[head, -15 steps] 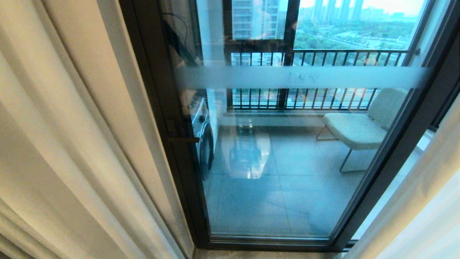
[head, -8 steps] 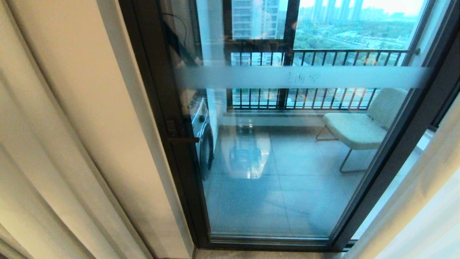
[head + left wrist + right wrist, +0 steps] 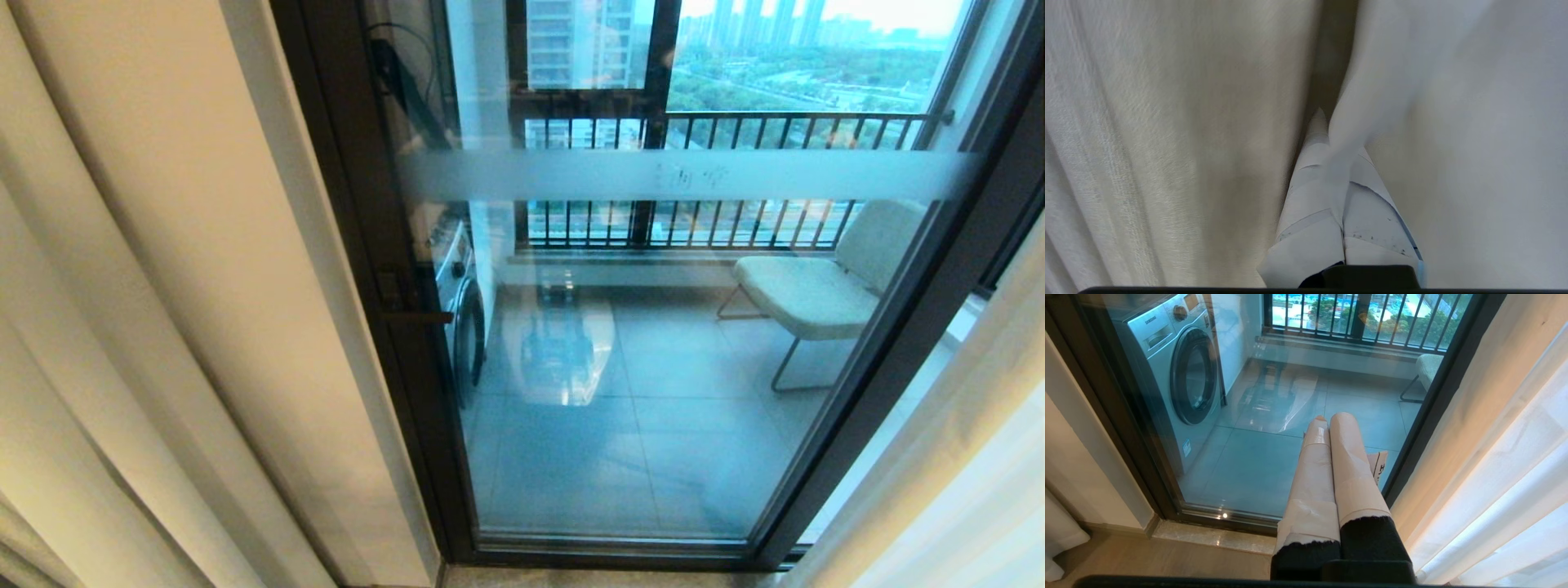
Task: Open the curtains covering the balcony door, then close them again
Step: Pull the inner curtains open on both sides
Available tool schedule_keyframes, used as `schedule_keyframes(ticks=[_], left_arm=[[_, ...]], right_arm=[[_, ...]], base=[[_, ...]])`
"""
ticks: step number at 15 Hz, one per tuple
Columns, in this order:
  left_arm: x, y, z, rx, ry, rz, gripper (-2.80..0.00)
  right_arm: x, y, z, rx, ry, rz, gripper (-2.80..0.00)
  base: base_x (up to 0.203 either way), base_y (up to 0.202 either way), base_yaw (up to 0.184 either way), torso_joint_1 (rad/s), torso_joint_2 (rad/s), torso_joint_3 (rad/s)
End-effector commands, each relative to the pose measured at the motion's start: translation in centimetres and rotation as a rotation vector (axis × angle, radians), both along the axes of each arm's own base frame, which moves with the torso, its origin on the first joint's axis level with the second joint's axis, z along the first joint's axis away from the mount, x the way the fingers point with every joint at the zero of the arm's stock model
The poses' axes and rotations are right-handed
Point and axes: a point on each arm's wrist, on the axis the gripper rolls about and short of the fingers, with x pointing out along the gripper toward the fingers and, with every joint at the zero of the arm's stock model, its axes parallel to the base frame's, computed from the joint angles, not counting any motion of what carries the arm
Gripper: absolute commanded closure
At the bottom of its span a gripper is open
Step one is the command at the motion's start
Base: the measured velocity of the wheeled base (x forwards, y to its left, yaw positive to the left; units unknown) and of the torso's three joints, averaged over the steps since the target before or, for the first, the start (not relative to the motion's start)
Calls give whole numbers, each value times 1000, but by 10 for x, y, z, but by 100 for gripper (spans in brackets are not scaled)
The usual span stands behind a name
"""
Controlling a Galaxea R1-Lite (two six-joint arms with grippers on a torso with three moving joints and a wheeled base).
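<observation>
Here, in the head view, the balcony door [image 3: 653, 367] fills the middle: a tall glass pane in a slim black frame, its long axis upright, with a frosted stripe [image 3: 678, 175] running level across it. Through the glass lie a grey tiled balcony floor [image 3: 620, 457], a washing machine [image 3: 461, 318] on the left, a pale chair [image 3: 816, 294] on the right and a black railing [image 3: 718, 163] with city towers beyond. The curtains [image 3: 163, 310] hang gathered on the left of the door, their pleats running top to bottom; another pale panel [image 3: 963, 474] hangs at the right edge. Neither arm shows here.

In the left wrist view, the left gripper [image 3: 1327, 134] is clenched on a fold of the curtains [image 3: 1167, 143], its taped fingers [image 3: 1310, 196] pressed together with cloth pinched between them and fabric on both sides.

In the right wrist view, the right gripper [image 3: 1331, 418] is clenched on nothing, its taped fingers [image 3: 1347, 465] touching, aimed at the door's lower pane [image 3: 1257, 465]. The marble sill [image 3: 1208, 537] lies below, and light fabric [image 3: 1502, 457] hangs beside the gripper without touching it.
</observation>
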Motion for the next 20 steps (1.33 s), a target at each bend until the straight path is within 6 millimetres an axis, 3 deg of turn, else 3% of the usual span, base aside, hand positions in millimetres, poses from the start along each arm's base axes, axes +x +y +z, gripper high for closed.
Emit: schedule_keyframes(ticks=[1, 8, 12, 20], left_arm=[[-6, -36, 26, 22, -17, -49, 0], [8, -100, 33, -13, 21, -199, 0], [8, -109, 35, 7, 25, -217, 0], [4, -122, 4, -25, 114, -236, 0]], right_arm=[[0, 0, 0, -1, 0, 0, 0], [0, 0, 0, -1, 0, 0, 0], [0, 0, 0, -1, 0, 0, 0], [0, 0, 0, -1, 0, 0, 0]], base=[[0, 0, 0, 0, 0, 0], [0, 0, 0, 0, 0, 0], [0, 0, 0, 0, 0, 0], [0, 0, 0, 0, 0, 0]])
